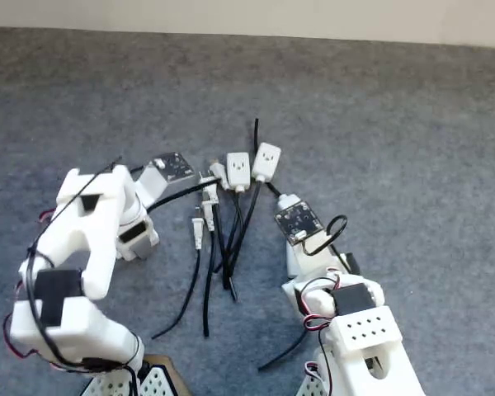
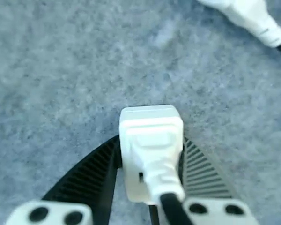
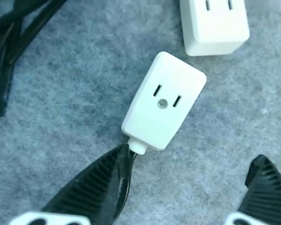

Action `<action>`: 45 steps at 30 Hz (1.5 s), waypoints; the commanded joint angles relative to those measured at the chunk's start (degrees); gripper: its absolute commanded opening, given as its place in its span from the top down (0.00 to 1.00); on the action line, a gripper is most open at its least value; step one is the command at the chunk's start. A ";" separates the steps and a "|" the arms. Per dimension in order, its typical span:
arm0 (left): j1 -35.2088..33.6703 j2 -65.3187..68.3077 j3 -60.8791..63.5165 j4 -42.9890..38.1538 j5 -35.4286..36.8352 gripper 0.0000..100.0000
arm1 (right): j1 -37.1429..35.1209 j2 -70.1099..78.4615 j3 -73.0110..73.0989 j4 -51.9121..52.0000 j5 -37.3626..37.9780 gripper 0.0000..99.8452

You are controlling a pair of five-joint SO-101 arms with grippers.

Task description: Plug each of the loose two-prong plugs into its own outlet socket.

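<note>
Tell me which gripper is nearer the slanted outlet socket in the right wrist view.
Right. The right gripper is open right at the slanted outlet socket, one finger beside its cord end. The left gripper is farther off, shut on another outlet socket.

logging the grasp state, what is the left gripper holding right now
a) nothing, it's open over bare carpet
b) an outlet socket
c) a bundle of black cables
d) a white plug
b: in the left wrist view the white outlet socket sits clamped between the black fingers of the left gripper.
</note>
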 commanded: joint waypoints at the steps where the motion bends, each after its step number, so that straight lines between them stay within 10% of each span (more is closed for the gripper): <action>1: -3.56 4.62 -13.67 10.20 4.40 1.00 | -0.57 -0.75 -0.31 -0.92 0.62 0.62; 21: -20.70 62.81 -119.52 40.79 18.37 0.99 | -0.40 -0.75 -0.31 -0.92 0.44 0.62; 31: -23.52 67.21 -124.09 40.97 20.75 0.75 | -0.40 -0.75 -0.31 -0.92 0.44 0.62; 45: -26.68 49.27 -124.79 41.85 27.60 0.75 | -0.31 -0.75 -0.66 -0.92 0.44 0.62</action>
